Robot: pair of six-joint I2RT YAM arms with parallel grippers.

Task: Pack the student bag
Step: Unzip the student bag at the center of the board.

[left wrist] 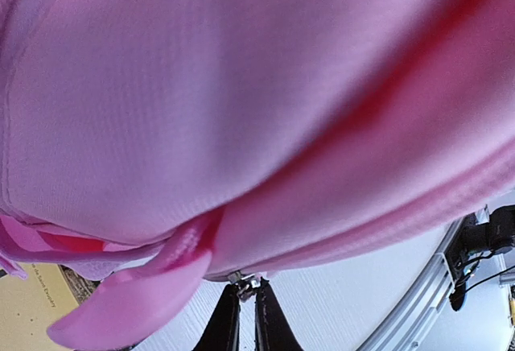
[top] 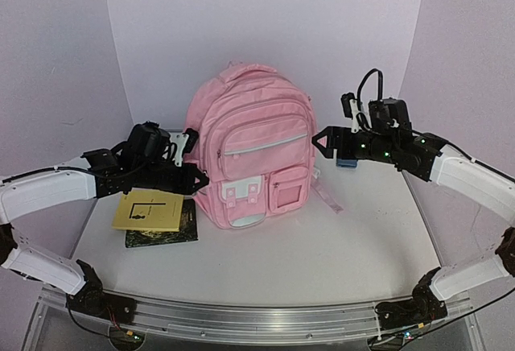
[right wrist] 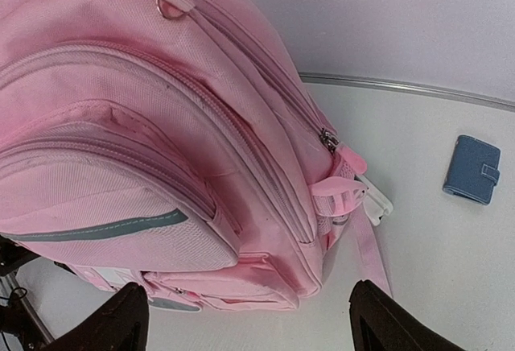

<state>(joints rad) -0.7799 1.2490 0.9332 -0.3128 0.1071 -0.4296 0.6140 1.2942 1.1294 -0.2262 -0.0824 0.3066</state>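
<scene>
Pink and upright on the worktop, the student bag may topple, we judge, if our left end effector, seemingly pinching its zip pull, tugs while the right end effector hovers spread, not bracing it.

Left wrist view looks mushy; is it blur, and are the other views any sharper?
Left wrist: the student bag fills most of the frame, soft and out of focus. Top external: sharp, evenly lit, faint shadows. Right wrist: crisp, zipper pull readable.

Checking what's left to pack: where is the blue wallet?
In the top view, the wallet lies on the table right of the bag, under the right gripper.
</scene>
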